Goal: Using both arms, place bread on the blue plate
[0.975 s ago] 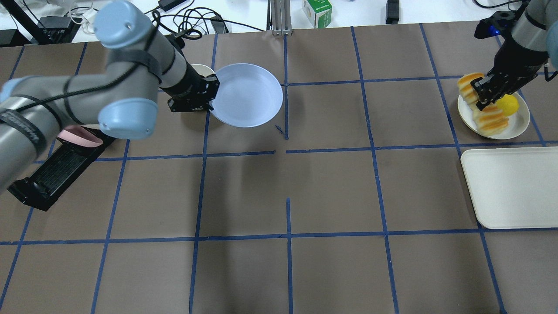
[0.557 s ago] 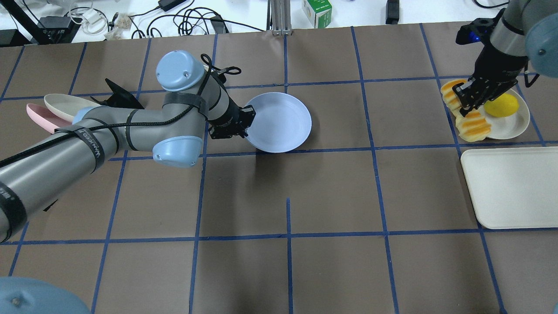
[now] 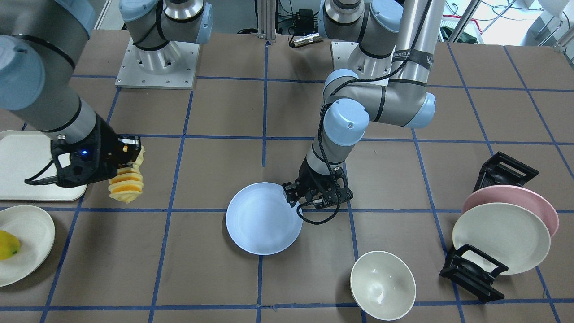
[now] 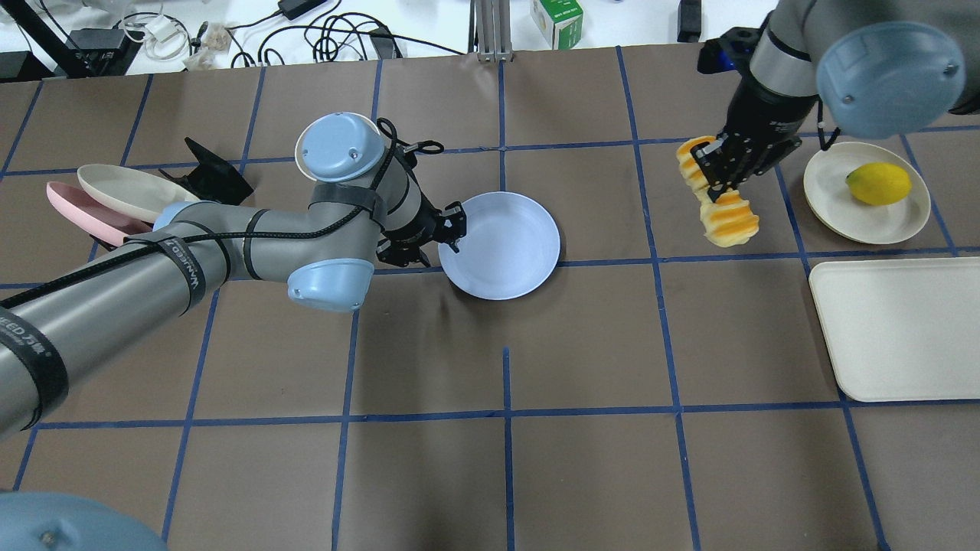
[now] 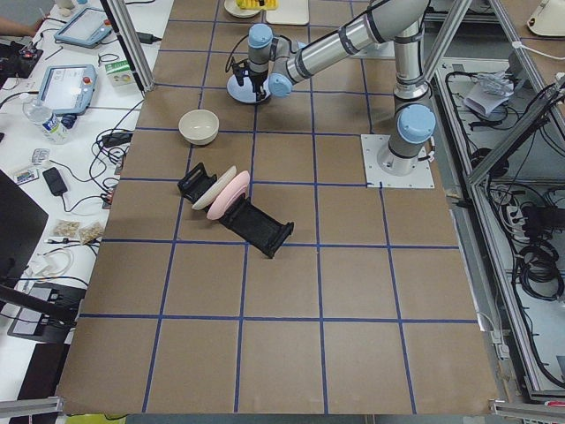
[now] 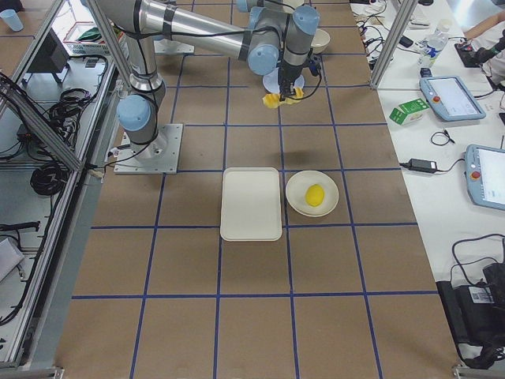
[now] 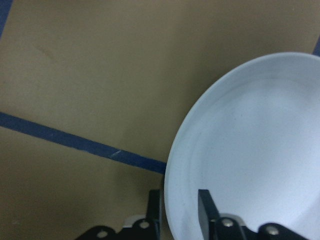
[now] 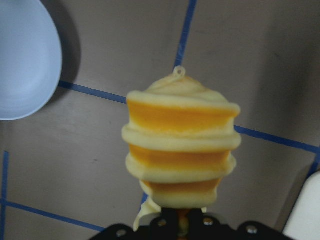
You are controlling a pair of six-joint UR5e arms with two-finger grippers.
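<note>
The blue plate (image 4: 501, 245) is near the table's middle, also in the front view (image 3: 262, 220). My left gripper (image 4: 448, 231) is opening at its left rim; the left wrist view shows a finger on each side of the rim (image 7: 205, 212). The plate rests on the table. My right gripper (image 4: 720, 172) is shut on the middle of the bread (image 4: 727, 220), a golden-orange ridged loaf. It holds the bread above the table, right of the plate. The bread hangs below the gripper in the front view (image 3: 126, 186) and fills the right wrist view (image 8: 182, 145).
A cream plate (image 4: 834, 172) with a yellow lemon (image 4: 878, 184) sits at the far right, a cream tray (image 4: 896, 329) nearer the robot. A white bowl (image 3: 382, 285) stands past the blue plate. A black rack (image 3: 473, 273) holds a pink plate (image 3: 515, 199) and a cream plate (image 3: 500, 244).
My left arm has carried the blue plate right and toward the robot. My right arm has lifted the bread off the cream plate and moved it left over the table.
</note>
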